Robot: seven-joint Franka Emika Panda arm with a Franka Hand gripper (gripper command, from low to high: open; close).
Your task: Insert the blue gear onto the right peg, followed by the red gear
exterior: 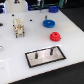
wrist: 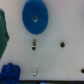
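- Blue gear [exterior: 48, 22] lies flat on the white bench [exterior: 15, 52], toward the bench's far edge and a little to the exterior view's right of the middle, with its flat face facing up.
- In the wrist view the blue gear [wrist: 35, 19] shows as a round blue disc with a small dark spot at its centre, and bare bench surface [wrist: 60, 20] surrounds it.
- The red gear [exterior: 55, 36] also lies flat, just nearer the bench's front edge than the blue gear. The two are close together but apart.
- A grey plate [exterior: 45, 61] with a black border sits nearer the front edge, apart from both gears and slightly skewed to that edge.
- Two thin dark pegs stand upright on the plate. The right peg [exterior: 51, 50] is on the side below the red gear and carries nothing, and the other peg [exterior: 38, 54] is also bare.
- A pale upright object [exterior: 18, 26] stands toward the bench's far corner at the exterior view's left. It is too blurred to identify.
- Dark and blue clutter [exterior: 52, 8] lines the far edge behind the blue gear.
- The wrist view shows a teal gripper finger and a blue shape [wrist: 9, 73] at one side. It also shows two small greyish specks [wrist: 33, 44] and a dark dot [wrist: 62, 44] on the bench.
- The gripper cannot be made out clearly enough in either view, so I cannot tell whether its fingers are spread or pressed together.
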